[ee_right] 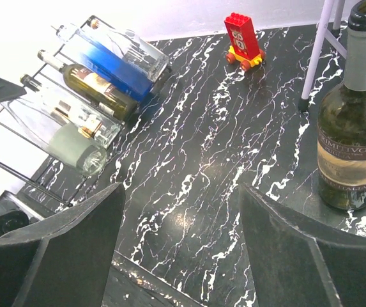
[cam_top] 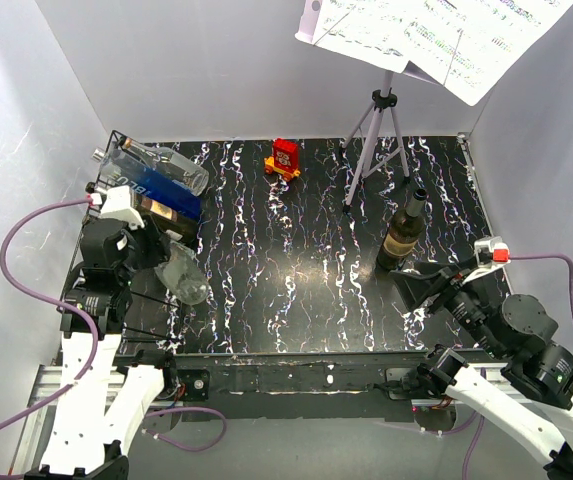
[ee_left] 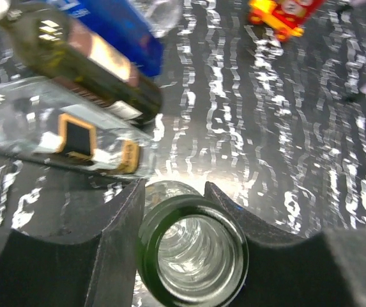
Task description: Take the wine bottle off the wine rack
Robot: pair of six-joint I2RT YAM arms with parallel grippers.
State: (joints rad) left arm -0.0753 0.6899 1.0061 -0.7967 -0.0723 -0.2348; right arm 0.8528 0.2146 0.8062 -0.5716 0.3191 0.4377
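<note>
**Gripping the bottle neck at the rack**

Top view: you are looking at the wine rack [cam_top: 113, 140] sitting on the left side of the table [cam_top: 296, 260], with several bottles lying across it. The wine bottle [cam_top: 186, 278], pale and frosted, is held up on the side nearest the arms. A dark labelled bottle [cam_top: 171, 218] and a blue bottle [cam_top: 161, 192] are lying farther back. Your left gripper [cam_top: 154, 252] is sitting at the wine bottle's neck end, and the arm is hiding the contact. Your right gripper [cam_top: 416, 287] is hovering near an upright brown bottle [cam_top: 403, 232], apart from it.

Left wrist: your two fingers [ee_left: 115, 243] are hugging the wine bottle's neck, one on each side, with the jaws drawn narrow onto the glass. Its greenish mouth [ee_left: 192, 256] is facing the camera.

Right wrist: your right gripper [ee_right: 181, 192] is standing wide, with only marbled tabletop showing between the fingers. The wine bottle [ee_right: 74, 147] is held clear of the rack's wires, its base pointing toward the middle of the table. The upright brown bottle is standing just right of the right finger.
</note>
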